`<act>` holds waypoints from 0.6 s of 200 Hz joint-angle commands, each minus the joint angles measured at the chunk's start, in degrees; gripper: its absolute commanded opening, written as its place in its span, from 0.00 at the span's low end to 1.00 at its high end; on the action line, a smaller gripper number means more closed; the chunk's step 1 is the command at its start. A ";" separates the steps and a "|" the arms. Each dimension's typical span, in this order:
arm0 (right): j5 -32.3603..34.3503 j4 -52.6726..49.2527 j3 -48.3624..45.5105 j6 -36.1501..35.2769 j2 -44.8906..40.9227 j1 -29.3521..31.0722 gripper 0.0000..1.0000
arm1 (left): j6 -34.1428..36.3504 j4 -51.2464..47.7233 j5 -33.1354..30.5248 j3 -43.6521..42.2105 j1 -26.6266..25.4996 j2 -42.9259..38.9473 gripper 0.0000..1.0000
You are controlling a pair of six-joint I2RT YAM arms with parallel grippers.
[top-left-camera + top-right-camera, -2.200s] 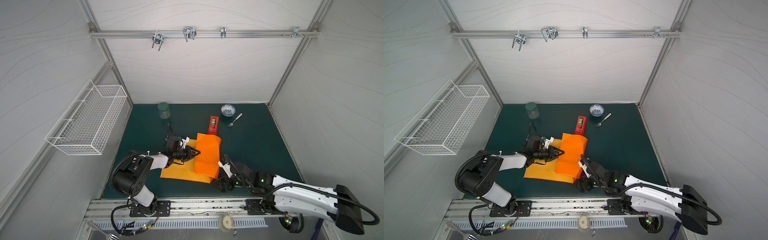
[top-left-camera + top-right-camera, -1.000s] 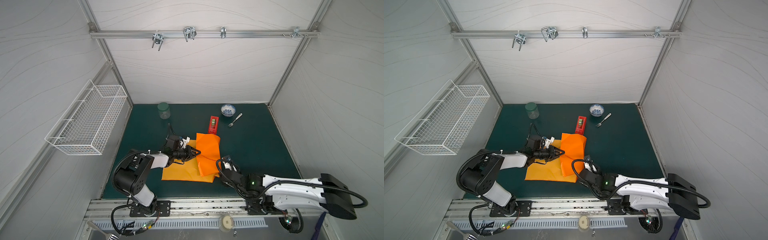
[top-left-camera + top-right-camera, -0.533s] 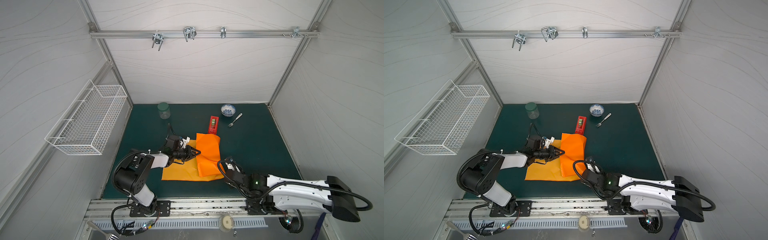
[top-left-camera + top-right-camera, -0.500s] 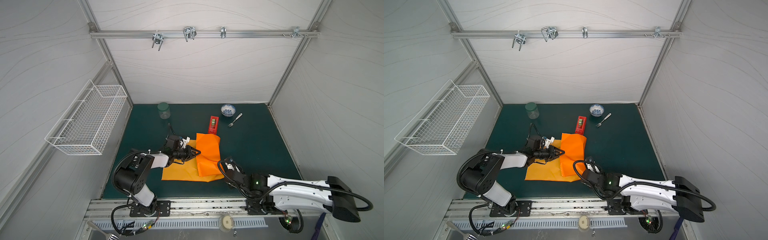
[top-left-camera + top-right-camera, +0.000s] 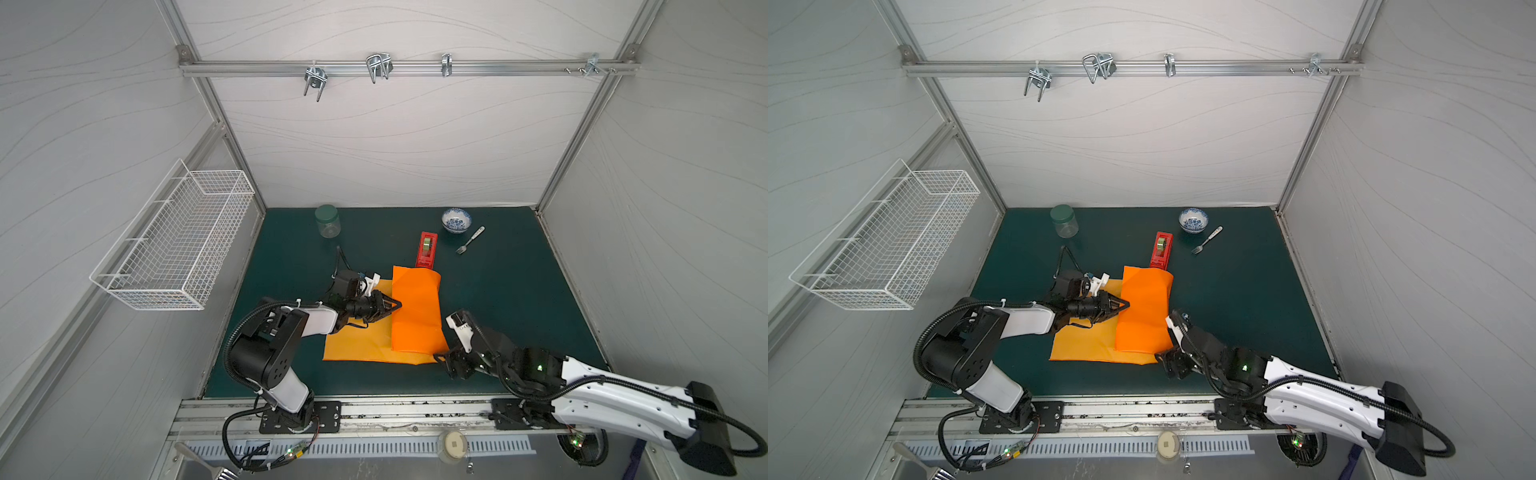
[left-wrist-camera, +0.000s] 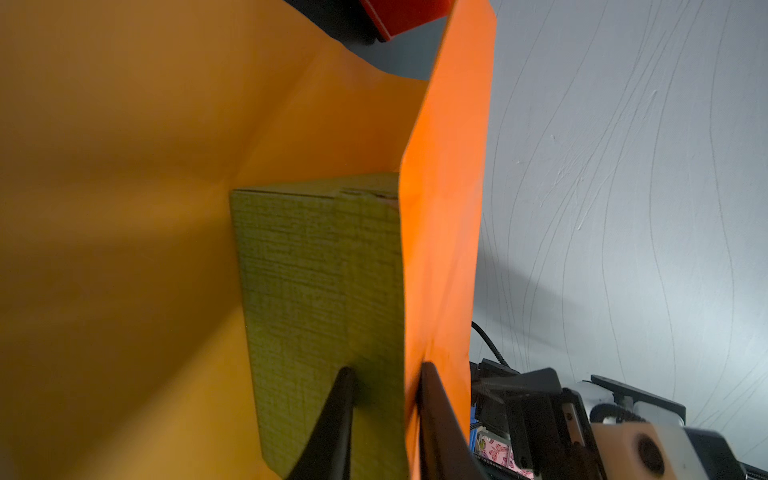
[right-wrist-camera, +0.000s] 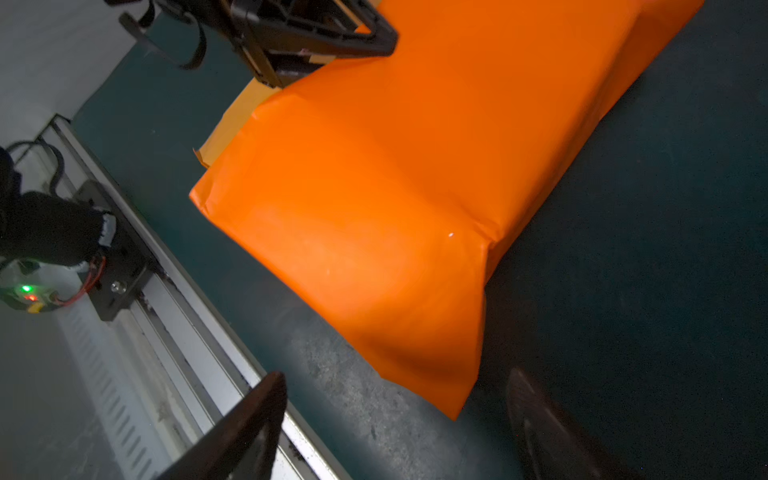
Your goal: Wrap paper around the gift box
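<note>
Your left gripper [image 5: 397, 305] is nearly closed at the centre of the frame. One finger lies on the folded paper [image 5: 415, 316] flap and the other against the gift box [image 6: 320, 270] wall, pinning flap to box. Your right gripper [image 7: 397, 374] gapes wide and empty just beside the sheet's lower right corner. The box sits mid-mat under that flap, with only its olive wall showing. Expect stiff, light cardboard that may slide, and thin paper that creases easily and likely springs back, so take it by a free edge or corner. The green-lidded jar [image 5: 327, 222] at upper left and the wire basket [image 5: 174, 249] look empty. What the bowl [image 5: 456, 219] holds is too small to tell.
</note>
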 commanded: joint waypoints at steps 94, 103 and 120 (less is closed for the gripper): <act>-34.02 8.55 1.43 5.86 18.31 -22.62 0.61 | 1.10 -12.84 -8.66 -1.67 -0.26 4.28 0.00; -35.20 10.36 0.38 6.31 18.10 -22.54 0.60 | 1.07 -12.84 -8.67 -1.63 -0.26 4.23 0.00; -37.38 14.52 -1.18 8.19 17.88 -22.16 0.59 | 1.19 -12.93 -8.71 -1.64 -0.24 4.06 0.00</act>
